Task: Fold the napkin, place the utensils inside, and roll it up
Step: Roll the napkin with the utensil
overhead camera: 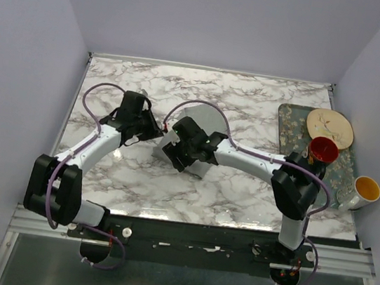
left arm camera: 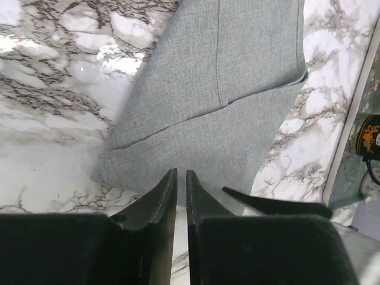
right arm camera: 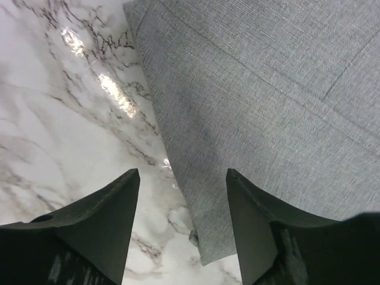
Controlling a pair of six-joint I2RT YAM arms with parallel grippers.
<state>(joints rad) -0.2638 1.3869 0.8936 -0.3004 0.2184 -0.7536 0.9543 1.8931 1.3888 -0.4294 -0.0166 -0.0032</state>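
1. Left gripper (left arm camera: 181,172) hovers at the near edge of the cloth. Its jaws are parted by only a narrow slit, with nothing between them.
2. Right gripper (right arm camera: 181,173) has its jaws spread wide and empty, one finger above the cloth's edge and the other above bare tabletop.
3. The soft, plain grey-green cloth napkin (left arm camera: 225,89) lies folded flat in the middle of the table, one layer over another, with straight hem lines crossing it. It lies between the two grippers, and in the top view the right wrist hides most of it.
4. The white, grey-veined marble-pattern table (overhead camera: 253,95) carries the napkin.
5. Well apart, at the far right, sits a floral-patterned grey rectangular tray (overhead camera: 288,121). It holds a cream round plate (overhead camera: 329,127) and a red cup (overhead camera: 323,148) just in front of the plate. A white cup with a yellow inside (overhead camera: 366,190) stands at the tray's near right corner.
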